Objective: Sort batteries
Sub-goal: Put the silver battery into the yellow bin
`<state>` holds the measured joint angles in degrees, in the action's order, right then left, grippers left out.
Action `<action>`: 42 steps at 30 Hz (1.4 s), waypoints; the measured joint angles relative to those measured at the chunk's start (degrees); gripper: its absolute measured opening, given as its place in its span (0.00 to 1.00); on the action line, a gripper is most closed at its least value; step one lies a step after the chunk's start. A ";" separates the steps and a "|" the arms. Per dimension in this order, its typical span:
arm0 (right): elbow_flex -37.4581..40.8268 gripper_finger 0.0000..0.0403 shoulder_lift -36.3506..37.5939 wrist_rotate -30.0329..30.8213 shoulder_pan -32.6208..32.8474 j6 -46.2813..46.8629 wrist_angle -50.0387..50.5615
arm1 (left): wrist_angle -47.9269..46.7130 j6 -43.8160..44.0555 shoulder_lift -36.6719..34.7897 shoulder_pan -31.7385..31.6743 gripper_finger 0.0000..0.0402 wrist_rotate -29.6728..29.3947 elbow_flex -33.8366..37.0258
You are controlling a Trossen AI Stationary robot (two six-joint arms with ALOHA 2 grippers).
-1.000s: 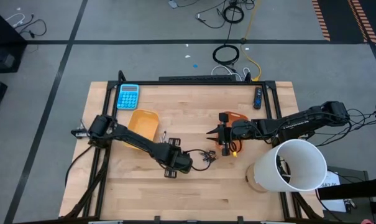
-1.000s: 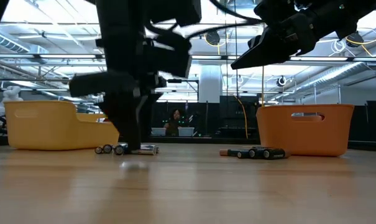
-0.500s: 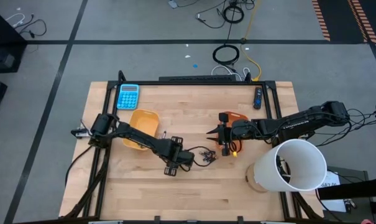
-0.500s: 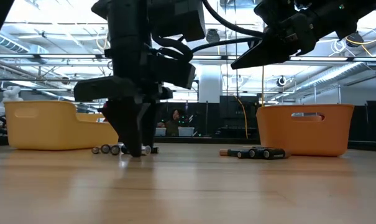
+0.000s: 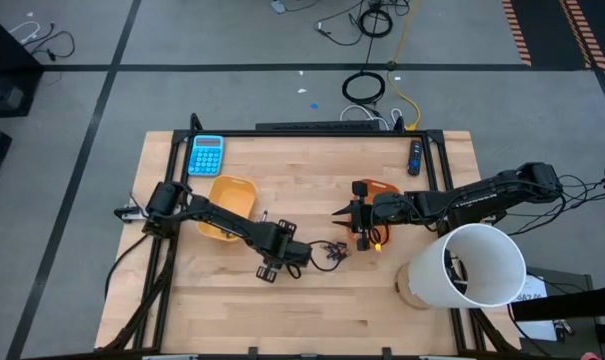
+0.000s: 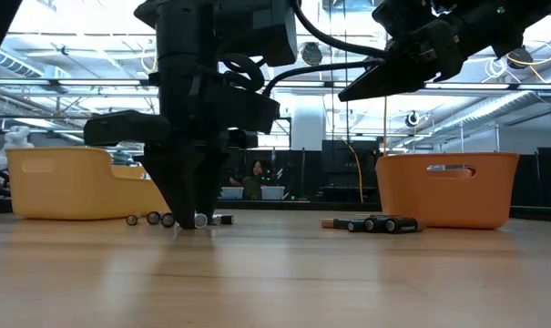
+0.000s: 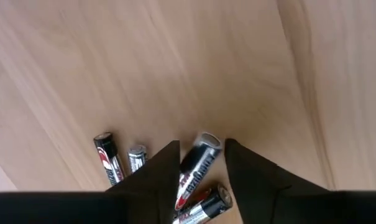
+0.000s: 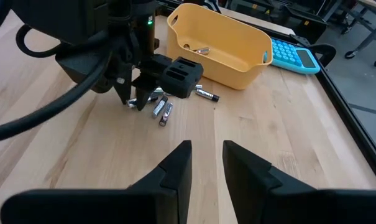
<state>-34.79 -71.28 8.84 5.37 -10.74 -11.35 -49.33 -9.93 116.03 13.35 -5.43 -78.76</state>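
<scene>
Several small batteries [image 5: 330,252] lie loose mid-table, silvery-grey with dark and red print. My left gripper [image 7: 201,144] points straight down among them and is closing on one battery [image 7: 197,167]; its neighbours [image 7: 107,157] lie beside the fingers. In the low view that gripper [image 6: 191,219] reaches the tabletop. My right gripper [image 5: 339,212] hangs above the table near the orange tray [image 5: 382,190], open, with nothing between its fingers [image 8: 206,149]. A yellow tray [image 5: 232,200] stands left of the batteries, and one battery [image 8: 200,51] lies in it. My left gripper is about to pinch one battery by its two long sides [image 7: 203,152], near one end, between its two fingers. The fingers come from above, pointing down, and lie across the battery. The battery lies flat on the table, with another battery [image 7: 206,204] close against its other end.
A second group of batteries [image 6: 375,223] lies by the orange tray [image 6: 448,187]. A tall white cylinder [image 5: 472,265] stands at the near right. A blue calculator [image 5: 206,155] and a dark stick [image 5: 415,156] lie along the far edge. Bare wood lies near the front.
My left gripper has rolled about its downward-pointing line while staying over the batteries, its fingertips down at the tabletop. The loose batteries beside it have shifted a little toward the yellow tray.
</scene>
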 joint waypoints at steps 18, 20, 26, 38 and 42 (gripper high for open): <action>0.00 0.21 -0.01 -0.07 0.00 0.02 0.02 | -4.35 -1.40 -1.23 0.43 0.10 -4.12 -2.71; 0.00 0.21 -0.01 -0.07 0.00 0.02 0.04 | -5.93 1.94 -3.21 0.77 0.10 -4.26 -5.11; -0.02 0.21 -0.01 -0.24 0.00 0.23 0.02 | -23.10 17.57 -8.81 0.87 0.10 -2.69 -7.93; -0.02 0.21 -0.01 -1.53 1.47 1.31 -0.48 | -32.17 24.72 -13.00 -0.75 0.23 -8.21 0.80; -0.02 0.21 0.00 -1.53 1.95 1.25 -0.53 | -34.79 28.71 -13.07 -1.39 0.28 -8.16 1.62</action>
<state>-34.81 -71.27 7.31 7.31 -9.50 -11.88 -84.13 18.78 102.95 11.97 -13.59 -77.14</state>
